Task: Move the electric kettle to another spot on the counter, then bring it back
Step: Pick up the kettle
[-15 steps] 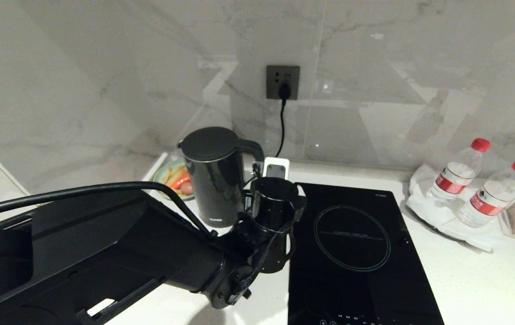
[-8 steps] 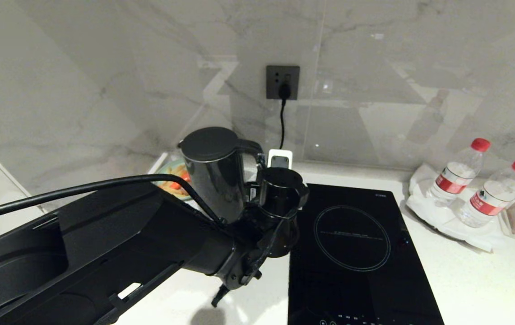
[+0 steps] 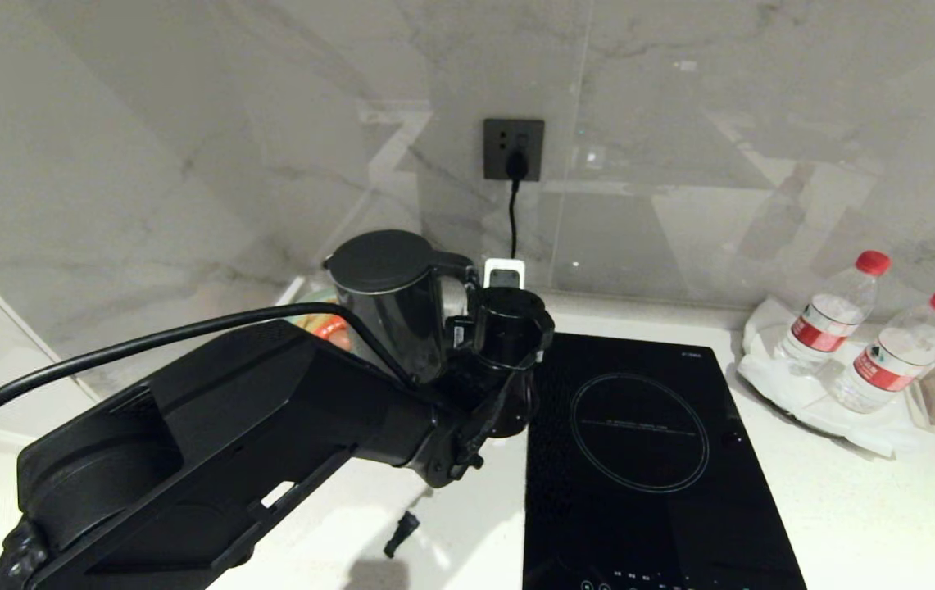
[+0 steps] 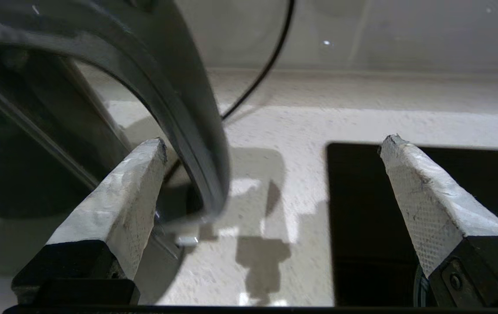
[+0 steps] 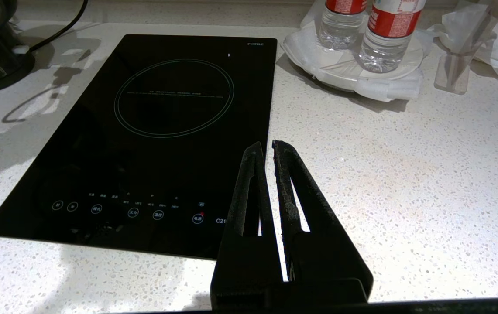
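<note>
**Clerk:** Electric kettle (image 3: pixel 389 315), item one. Location: back corner of the counter (image 3: pixel 844 508), left of the black glass hob (image 3: pixel 639 442), below the wall socket (image 3: pixel 514 149). Upright, lid on.

**Checker:** Change since the last entry?

**Clerk:** Left arm has pushed forward toward the kettle over the past second; its wrist now sits right against the kettle's handle side and hides the lower body and lettering. Kettle itself has not shifted.

**Checker:** Left gripper (image 4: pixel 270 144)?

**Clerk:** Spread wide, grasping nothing. In the left wrist view the loop handle (image 4: pixel 187 113) passes between the two padded fingers (image 4: pixel 122 196), close beside one of them; contact cannot be confirmed.

**Checker:** Meaning for the task?

**Clerk:** Judged as the end of the approach: handle bracketed, closing not yet done, first move of the kettle still ahead.

**Checker:** Right gripper (image 5: pixel 264 150)?

**Clerk:** Parked over the counter by the hob's near right corner, fingers clenched, empty.

**Checker:** Kettle's appearance?

**Clerk:** Tall jug, glossy black, flat matte lid, small spout on the side away from the hob, big loop handle toward it. A black cord (image 3: pixel 512 221) drops from the socket behind it.
</note>
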{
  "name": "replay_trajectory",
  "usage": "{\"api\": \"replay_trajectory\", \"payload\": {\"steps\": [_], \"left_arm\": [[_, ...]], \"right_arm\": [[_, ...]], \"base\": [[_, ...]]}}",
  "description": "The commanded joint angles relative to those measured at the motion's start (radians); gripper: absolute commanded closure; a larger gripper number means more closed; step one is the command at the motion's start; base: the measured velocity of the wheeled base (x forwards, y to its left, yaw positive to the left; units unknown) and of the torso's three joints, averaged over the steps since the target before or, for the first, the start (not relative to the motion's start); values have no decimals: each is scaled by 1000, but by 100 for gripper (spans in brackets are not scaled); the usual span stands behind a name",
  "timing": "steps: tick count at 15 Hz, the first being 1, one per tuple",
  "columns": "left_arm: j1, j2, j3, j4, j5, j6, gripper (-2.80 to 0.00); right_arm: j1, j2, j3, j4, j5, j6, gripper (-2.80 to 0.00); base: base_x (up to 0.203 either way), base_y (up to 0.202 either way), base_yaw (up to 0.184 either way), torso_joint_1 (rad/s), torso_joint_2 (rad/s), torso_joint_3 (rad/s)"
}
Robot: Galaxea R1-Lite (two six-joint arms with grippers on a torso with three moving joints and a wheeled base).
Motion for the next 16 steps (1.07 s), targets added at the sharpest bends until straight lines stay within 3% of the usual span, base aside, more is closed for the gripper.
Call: {"api": "replay_trajectory", "payload": {"steps": [1,16], "left_arm": [[17,20,-16,-4,5,5,-280],[71,57,-129,-2,8,78,-280]], "right_arm": [[0,2,0,0,0,0,0],[0,1,0,0,0,0,0]], "base": [[0,0,0,0,0,0],[0,0,0,0,0,0]]}}
